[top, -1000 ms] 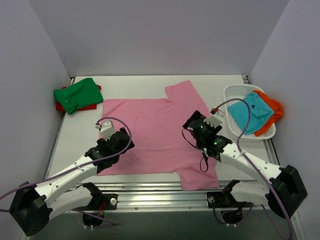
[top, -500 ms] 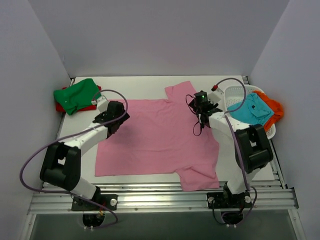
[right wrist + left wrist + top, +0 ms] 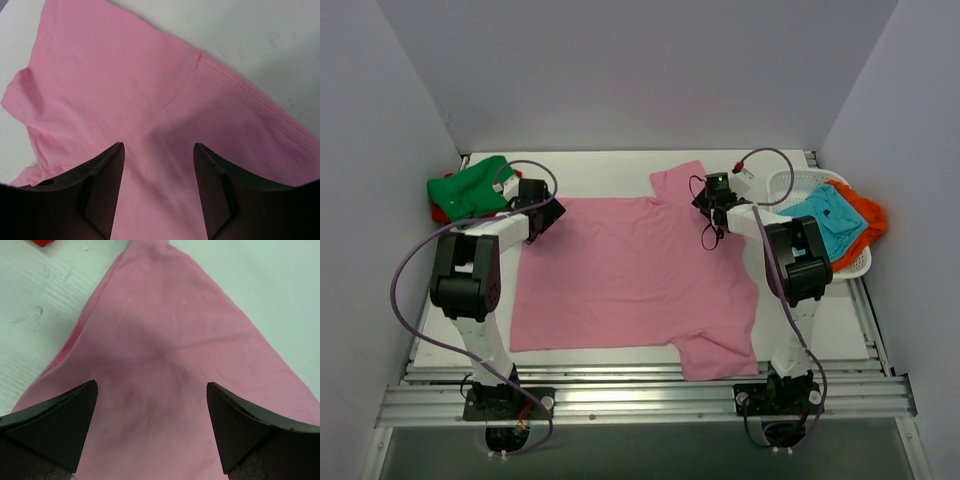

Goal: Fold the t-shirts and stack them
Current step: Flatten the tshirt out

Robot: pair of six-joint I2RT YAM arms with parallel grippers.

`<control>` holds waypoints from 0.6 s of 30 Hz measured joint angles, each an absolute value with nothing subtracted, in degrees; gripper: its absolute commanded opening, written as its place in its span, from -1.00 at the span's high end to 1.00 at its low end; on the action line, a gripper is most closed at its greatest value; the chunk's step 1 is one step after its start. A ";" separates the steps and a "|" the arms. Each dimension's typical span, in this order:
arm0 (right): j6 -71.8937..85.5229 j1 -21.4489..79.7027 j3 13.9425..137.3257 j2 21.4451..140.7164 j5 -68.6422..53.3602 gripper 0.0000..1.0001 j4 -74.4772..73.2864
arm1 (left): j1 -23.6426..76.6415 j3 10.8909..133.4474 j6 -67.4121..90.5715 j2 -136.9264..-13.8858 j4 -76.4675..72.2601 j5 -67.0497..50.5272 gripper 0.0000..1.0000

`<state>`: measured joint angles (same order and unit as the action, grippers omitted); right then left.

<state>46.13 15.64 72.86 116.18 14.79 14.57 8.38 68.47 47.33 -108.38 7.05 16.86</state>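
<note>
Folding not yet begun on pink shirt (image 3: 630, 275), flat mid-table (image 3: 600, 168), with left claw (image 3: 548, 212) spread wide over its far left corner, right claw (image 3: 708, 200) half-spread at its far right shoulder pinching nothing, green shirt (image 3: 470, 185) stacked on red shirt (image 3: 440, 213) far left, teal shirt (image 3: 825, 222) and orange shirt (image 3: 868, 215) in basket (image 3: 782, 185) at right.

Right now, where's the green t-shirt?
Top view: the green t-shirt lies in the far-left corner of the table, on top of a red t-shirt, just left of the spread pink t-shirt.

pink t-shirt (image 3: 630, 270) spread flat, green t-shirt (image 3: 470, 188) folded
</note>
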 measured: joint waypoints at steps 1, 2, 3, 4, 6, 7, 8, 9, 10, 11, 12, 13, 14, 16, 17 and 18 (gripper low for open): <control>46.09 15.42 74.02 117.05 14.44 -0.06 14.57 | 8.01 69.63 47.27 -109.75 7.05 16.29 -1.00; 46.02 15.31 75.16 117.93 14.15 -0.06 14.55 | 7.68 70.65 47.27 -110.91 6.98 15.79 -1.00; 45.98 15.27 76.27 118.74 13.85 -0.06 14.52 | 7.33 71.50 47.27 -111.94 6.90 15.38 -1.00; 45.95 15.11 77.28 119.55 13.61 -0.06 14.52 | 6.98 72.27 47.18 -112.84 6.85 15.07 -1.00; 45.95 14.90 79.83 121.58 13.08 -0.06 14.39 | 6.20 74.04 47.24 -114.04 6.57 14.15 -1.00; 45.98 14.83 81.08 122.69 12.75 -0.06 14.39 | 5.80 75.07 47.31 -114.74 6.63 13.61 -1.00; 45.98 14.63 82.41 123.81 12.38 -0.06 14.46 | 5.43 76.07 47.33 -115.55 6.59 13.21 -1.00; 45.98 14.50 83.79 125.14 12.12 -0.06 14.28 | 5.02 77.19 47.35 -116.40 6.66 12.80 -1.00; 46.00 14.31 85.10 126.28 12.03 -0.07 14.68 | 4.64 78.52 47.42 -117.27 6.76 12.45 -1.00; 46.02 14.11 86.46 127.17 11.62 -0.07 14.74 | 4.27 79.94 47.46 -118.26 6.85 12.05 -1.00; 46.13 13.89 87.57 128.03 11.38 -0.07 14.90 | 3.92 81.34 47.55 -119.33 6.92 11.64 -1.00; 46.22 13.69 88.79 128.86 11.05 -0.08 14.92 | 3.60 82.91 47.62 -120.40 7.09 11.18 -1.00; 46.35 13.41 90.15 129.91 10.74 -0.08 15.18 | 3.22 84.90 47.77 -121.80 7.14 10.39 -0.98; 46.48 12.86 92.77 131.70 10.00 -0.09 15.38 | 2.63 87.96 47.99 -123.94 7.09 9.26 -0.89; 46.61 12.56 94.15 132.68 9.58 -0.09 15.59 | 2.35 89.36 48.07 -124.95 7.16 8.62 -0.89; 46.70 12.27 95.70 133.80 9.15 -0.09 15.64 | 2.11 90.74 48.36 -125.95 7.14 8.16 -0.89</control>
